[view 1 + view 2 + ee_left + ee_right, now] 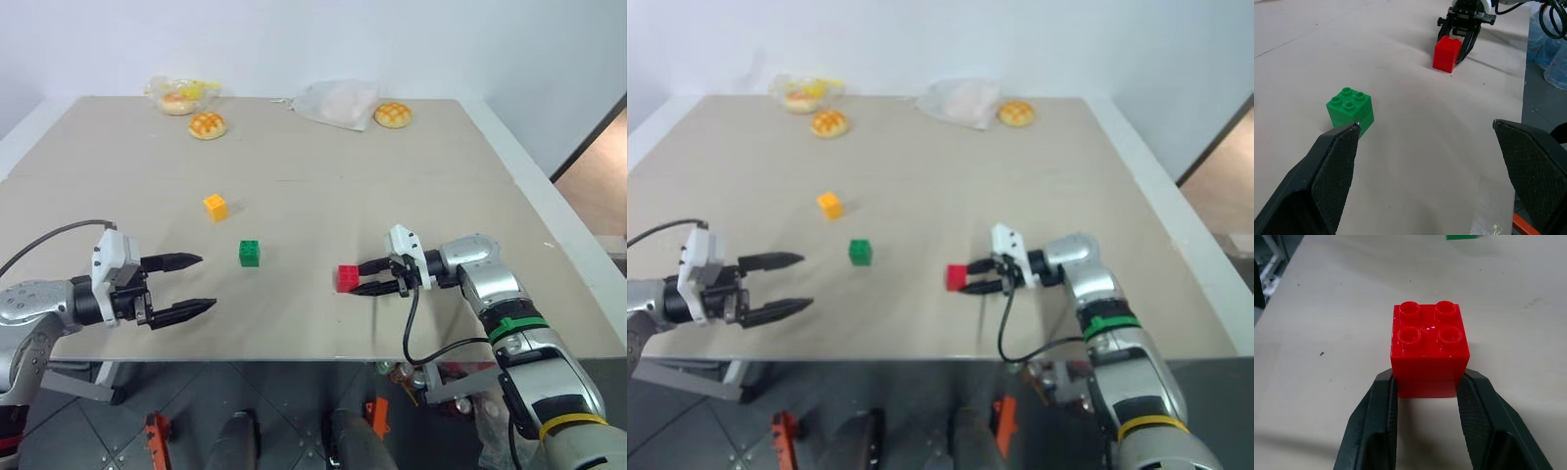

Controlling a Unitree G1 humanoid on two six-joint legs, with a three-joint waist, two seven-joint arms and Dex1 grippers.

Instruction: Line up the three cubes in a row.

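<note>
The right gripper (359, 281) pinches the red cube (1429, 350) between its fingertips, seemingly resting on the table (441, 196). The green cube (250, 253) and yellow cube (216, 207) lie beyond, nearer the spread left gripper (196, 284).

green cube (1462, 237) cut off at edge, bagged item (338, 102) blurred

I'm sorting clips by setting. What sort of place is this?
Probably a lab or test room, not a home. A bare beige table stands against a plain white wall, laid out with toy cubes like the red cube and buns as props.
</note>
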